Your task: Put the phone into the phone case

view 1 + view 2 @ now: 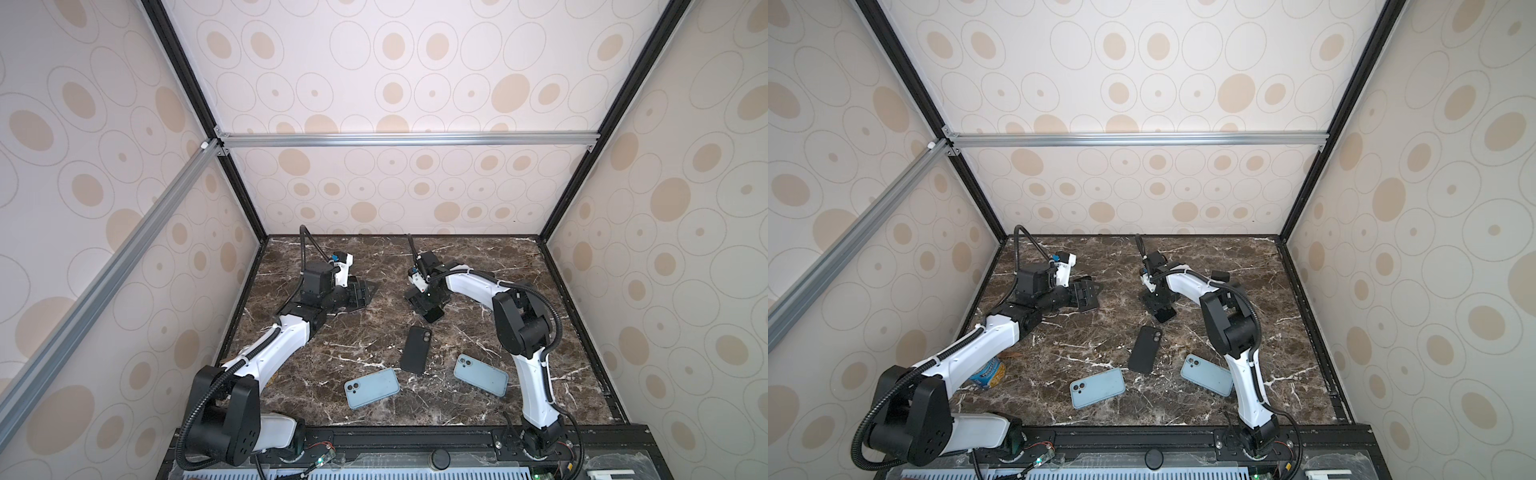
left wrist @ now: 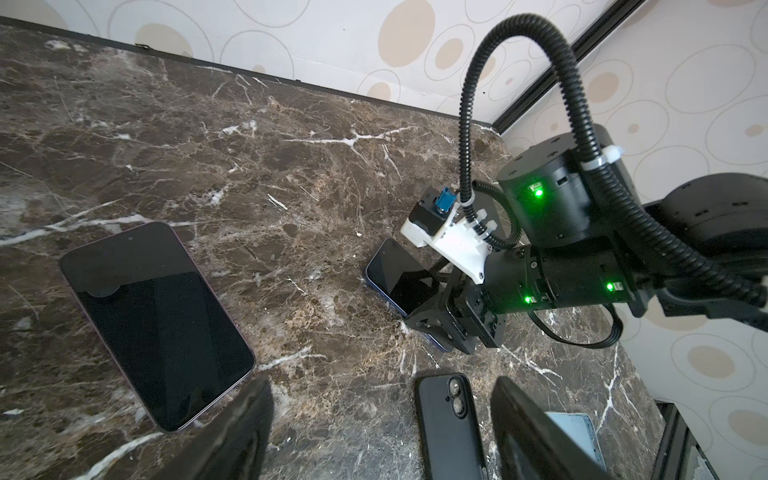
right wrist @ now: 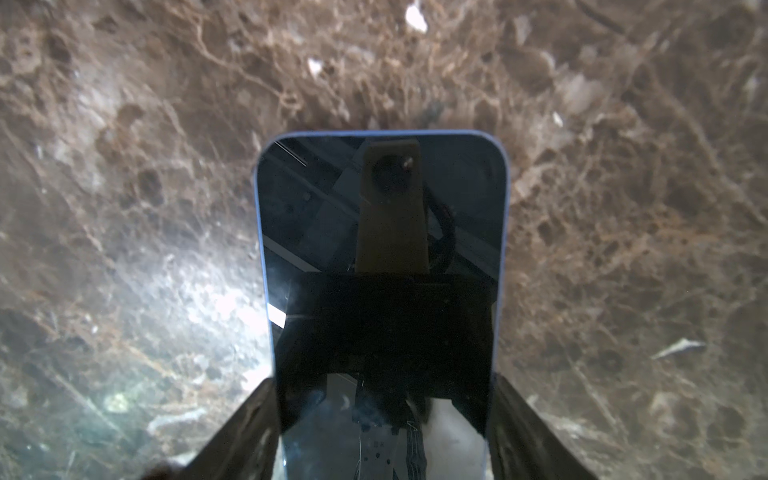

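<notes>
A phone (image 3: pixel 382 232) with a dark screen and blue rim lies screen up on the marble table (image 1: pixel 478 257), also visible in a top view (image 1: pixel 433 314). My right gripper (image 3: pixel 382 382) sits over one end of it, a finger against each long edge. In both top views the black phone case (image 1: pixel 415 349) (image 1: pixel 1145 349) lies flat just in front of it, camera cutout toward the back. My left gripper (image 2: pixel 380 386) stands open at the back left (image 1: pixel 359 293) with nothing between its fingers. A second dark-screened phone (image 2: pixel 158 328) with a purple rim lies beside it.
Two light blue phone-shaped items (image 1: pixel 371 387) (image 1: pixel 481 374) lie camera side up near the front. A blue can (image 1: pixel 988 374) stands under the left arm. Patterned walls and a black frame enclose the table.
</notes>
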